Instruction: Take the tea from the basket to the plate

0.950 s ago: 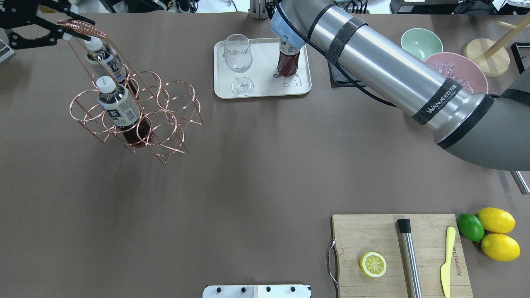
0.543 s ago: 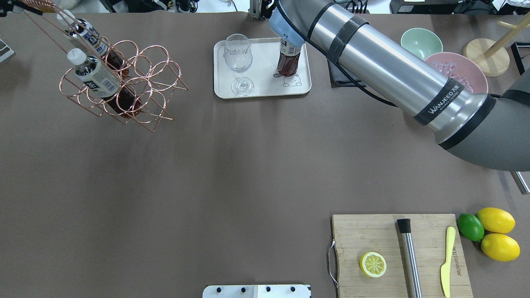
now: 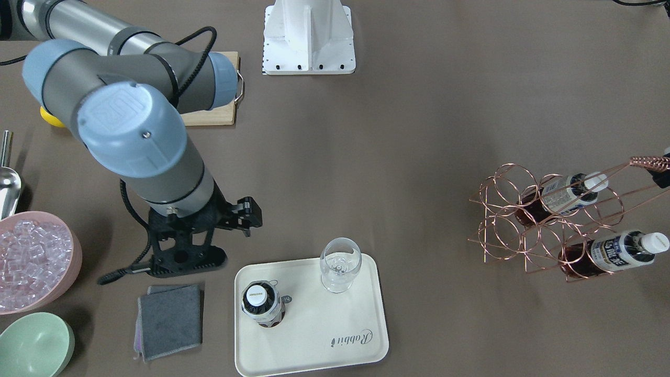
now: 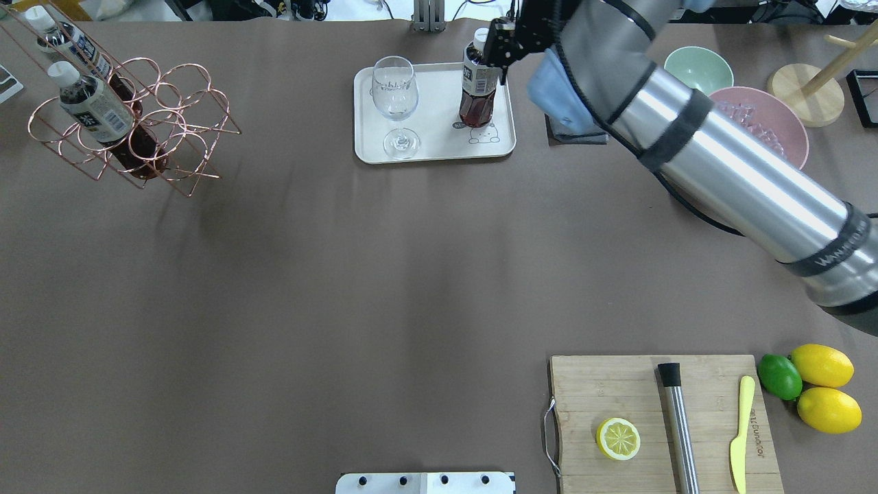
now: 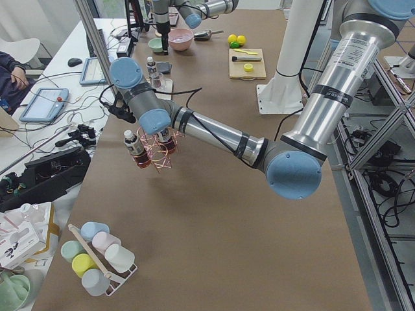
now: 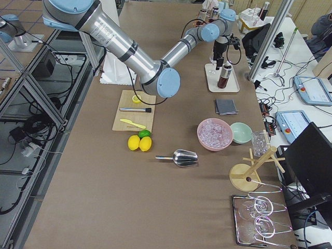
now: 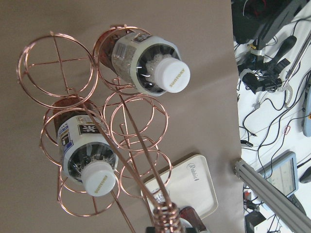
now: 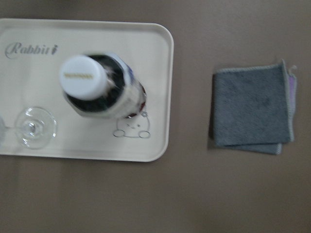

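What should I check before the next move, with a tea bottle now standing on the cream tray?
1. Clear plastic tea bottle with white cap upright on the cream rectangular tray: ok.
2. Right gripper clear of that bottle: ok. It is off to the tray's side, and nothing surrounds the cap in the right wrist view.
3. Right jaws open: cannot tell.
4. Clear stemmed glass apart from the bottle: ok.
5. Left gripper holding the copper wire basket by its handle, off the table: ok.
6. Two more tea bottles seated in the basket's rings: ok, though tilted.
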